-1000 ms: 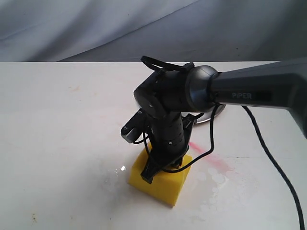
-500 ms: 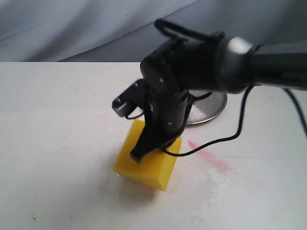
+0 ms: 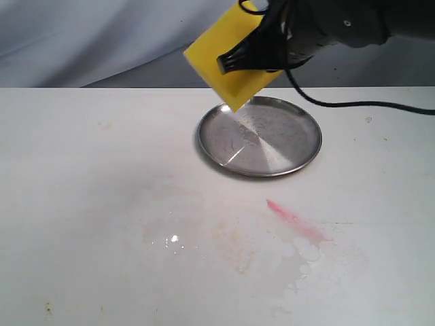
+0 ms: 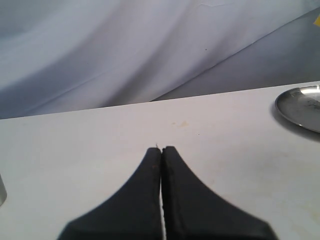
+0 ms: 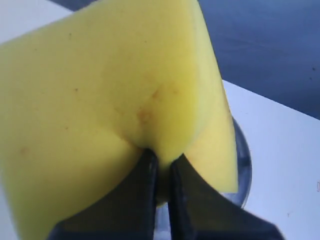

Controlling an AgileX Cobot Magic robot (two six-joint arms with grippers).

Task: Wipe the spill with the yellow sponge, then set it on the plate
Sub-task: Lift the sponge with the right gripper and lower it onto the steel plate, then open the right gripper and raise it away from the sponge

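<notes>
Your right gripper (image 5: 161,159) is clamped narrow on the yellow sponge (image 3: 228,64), its fingers pinching into the foam so that it dimples around them. The sponge hangs in the air, clear of the table (image 3: 81,176). It is tilted on the diagonal, its broad face towards the exterior camera and one corner pointing down at the far-left rim of the plate (image 3: 302,155). Its upper corner runs up to the edge of the picture and the gripper covers part of it, so you cannot tell which way its long axis lies.

The spill (image 3: 234,246) is a faint tan blotch on the table, well apart from the sponge, with the pink-red streak (image 3: 296,221) between it and the plate.

Your left gripper (image 4: 161,150) is held high above the table, fingertips pressed together on nothing.
</notes>
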